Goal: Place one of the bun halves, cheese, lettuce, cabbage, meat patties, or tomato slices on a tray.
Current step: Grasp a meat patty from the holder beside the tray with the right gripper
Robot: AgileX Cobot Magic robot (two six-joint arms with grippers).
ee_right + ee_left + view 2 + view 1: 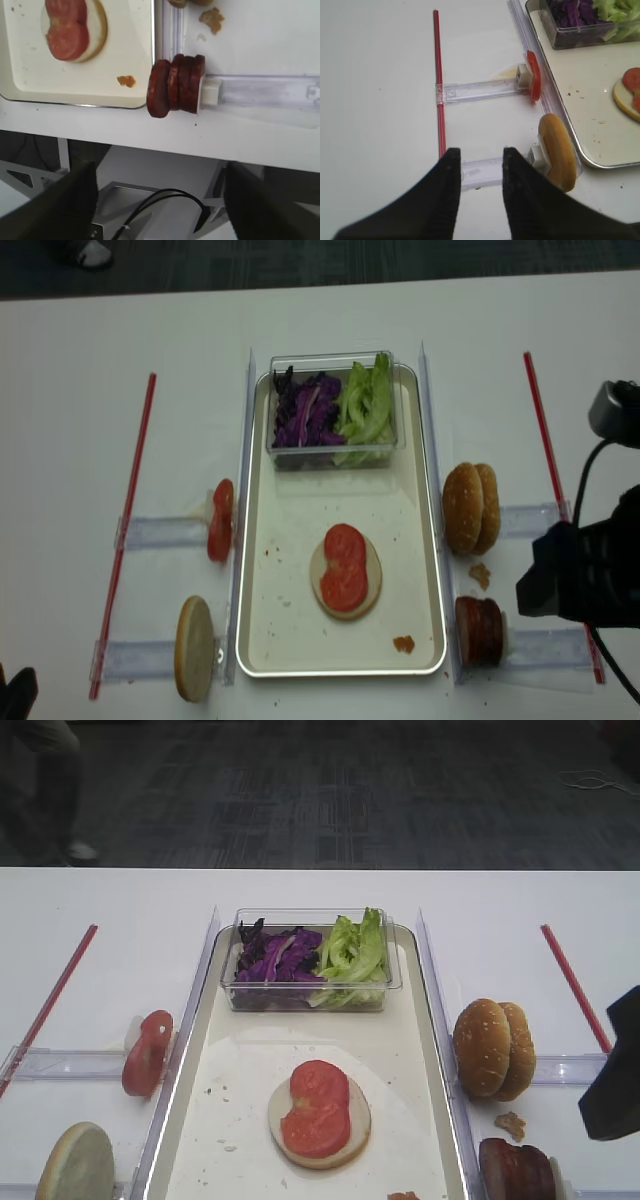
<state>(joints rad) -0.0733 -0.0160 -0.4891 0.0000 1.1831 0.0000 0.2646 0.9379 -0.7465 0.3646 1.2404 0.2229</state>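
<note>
On the cream tray lies a bun half topped with two tomato slices. A stack of meat patties stands on edge in a clear holder just right of the tray's near corner. My right gripper hangs open above the table, right of the tray, short of the patties, with nothing between its fingers. My left gripper is open and empty over a clear holder, left of a bun half standing on edge. A lone tomato slice stands farther back.
A clear tub holds purple cabbage and lettuce at the tray's far end. Two more bun halves stand right of the tray. Crumbs lie near the patties. Red strips run along both sides of the table.
</note>
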